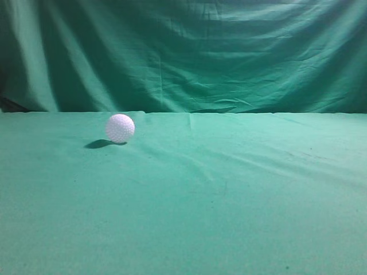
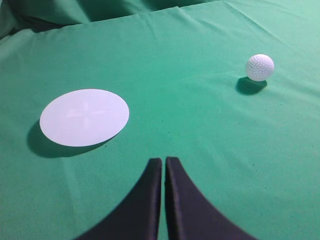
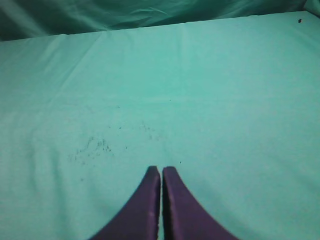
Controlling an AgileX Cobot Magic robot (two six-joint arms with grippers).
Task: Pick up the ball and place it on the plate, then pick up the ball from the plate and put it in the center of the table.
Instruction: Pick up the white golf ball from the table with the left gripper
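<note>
- The white dimpled golf ball (image 1: 120,128) sat on the green cloth-covered surface (image 1: 229,195), left of the middle in the exterior view, with its shadow falling to its left.
- In my left wrist view the golf ball (image 2: 259,67) lay ahead and to the right, well apart from the plate.
- The white round plate (image 2: 84,117) rested on the surface (image 2: 190,110) ahead and to the left in that view, a shadow along its near-left edge; nothing lay on it.
- My left end effector (image 2: 163,162) was closed, its two dark fingers pressed tip to tip and holding nothing, between plate and ball but nearer the camera than both.
- My right end effector (image 3: 161,171) was likewise closed and empty, its fingertips together over bare green cloth (image 3: 200,90) marked with small dark specks (image 3: 92,147).
- Neither of my arms showed in the exterior view; a green wrinkled backdrop curtain (image 1: 189,51) hung behind the surface.
</note>
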